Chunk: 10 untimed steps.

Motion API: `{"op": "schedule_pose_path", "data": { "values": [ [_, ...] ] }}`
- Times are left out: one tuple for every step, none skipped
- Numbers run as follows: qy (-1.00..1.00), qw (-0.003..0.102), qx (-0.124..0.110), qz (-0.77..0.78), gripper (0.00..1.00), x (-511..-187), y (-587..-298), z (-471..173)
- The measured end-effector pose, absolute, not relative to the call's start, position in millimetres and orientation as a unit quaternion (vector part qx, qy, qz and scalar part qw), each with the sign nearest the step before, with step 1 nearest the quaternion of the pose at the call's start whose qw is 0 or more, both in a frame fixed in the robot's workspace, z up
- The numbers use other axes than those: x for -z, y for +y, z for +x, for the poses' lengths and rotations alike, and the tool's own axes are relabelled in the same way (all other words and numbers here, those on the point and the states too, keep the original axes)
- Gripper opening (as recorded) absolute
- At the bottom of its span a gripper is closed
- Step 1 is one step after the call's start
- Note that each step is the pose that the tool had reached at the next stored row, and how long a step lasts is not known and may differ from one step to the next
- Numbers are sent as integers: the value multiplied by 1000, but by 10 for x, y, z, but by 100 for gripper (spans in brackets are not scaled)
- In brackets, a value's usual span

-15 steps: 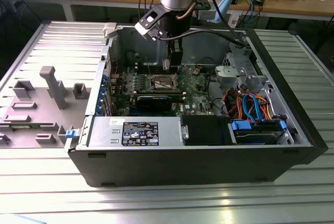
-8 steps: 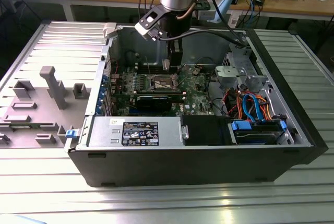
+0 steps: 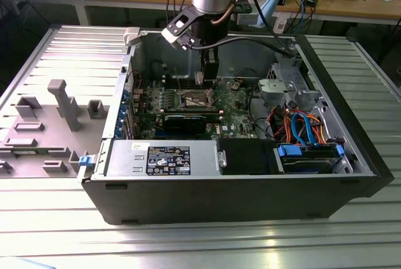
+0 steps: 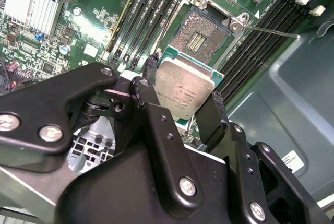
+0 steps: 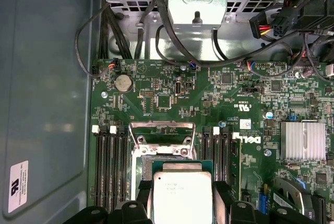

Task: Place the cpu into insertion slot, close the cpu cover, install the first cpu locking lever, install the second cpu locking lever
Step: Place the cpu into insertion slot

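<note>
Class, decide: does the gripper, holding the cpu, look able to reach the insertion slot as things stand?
Probably yes: the cpu cover stands raised, leaving the insertion slot open just beyond the gripper and cpu.

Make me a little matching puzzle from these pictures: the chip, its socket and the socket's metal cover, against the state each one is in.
Things:
1. cpu
2. insertion slot
3. cpu cover

States:
A. swung up, standing open
B. bare, golden-brown contacts uncovered
C. held by the gripper above the board

Pairs: 1-C, 2-B, 3-A
</note>
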<state>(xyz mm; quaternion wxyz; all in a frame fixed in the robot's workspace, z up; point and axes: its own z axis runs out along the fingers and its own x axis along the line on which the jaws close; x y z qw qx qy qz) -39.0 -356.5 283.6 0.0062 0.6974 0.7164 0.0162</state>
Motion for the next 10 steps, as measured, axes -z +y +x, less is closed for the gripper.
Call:
{"op": "schedule_pose_path", "data": {
  "values": [
    [716,6,-16,697,55,-2834,-3565,-391],
    [716,6,-16,697,55,-2833,-3565,-391],
    [716,6,-16,697,55,-2832,-3564,-391],
    [716,6,-16,697,55,-2831,-3564,-391],
    [716,6,-16,697,55,-2830,-3564,-391],
    [716,6,-16,697,55,-2827,-3564,-391],
    [716,6,-16,697,55,-2826,-3564,-391],
    [716,6,-16,697,55,-2816,-3564,-391],
    [716,6,-16,697,55,-2808,-3564,-392],
    [716,6,-16,697,55,-2806,-3564,-392]
  ]
}}
